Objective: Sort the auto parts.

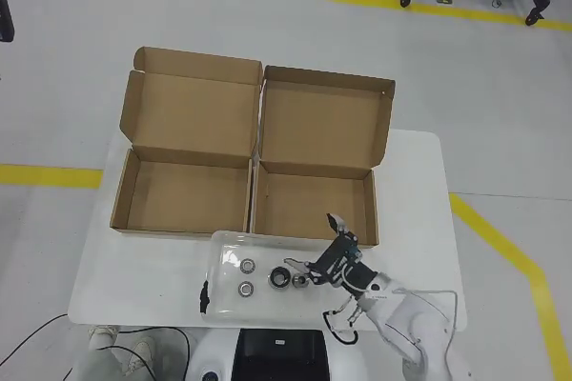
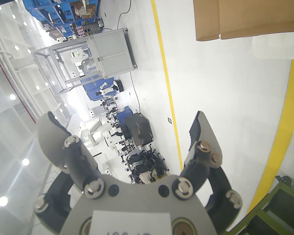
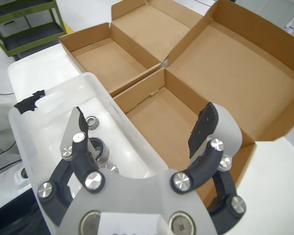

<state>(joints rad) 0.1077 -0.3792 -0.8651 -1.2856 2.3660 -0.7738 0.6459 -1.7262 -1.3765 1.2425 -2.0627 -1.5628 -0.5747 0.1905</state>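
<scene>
Several metal auto parts lie in a clear plastic tray at the table's front: two small bearings, a larger dark ring and a part beside it. My right gripper hangs open over the tray's right end, holding nothing. In the right wrist view its fingers straddle the tray wall, with a bearing and a ring beneath the one over the tray. My left gripper is open and empty, pointing out at the room.
Two open cardboard boxes, left and right, stand behind the tray, lids up and nothing inside. Black tape marks the tray's front left corner. The white table has bare room at the right. A green shelf stands off the table.
</scene>
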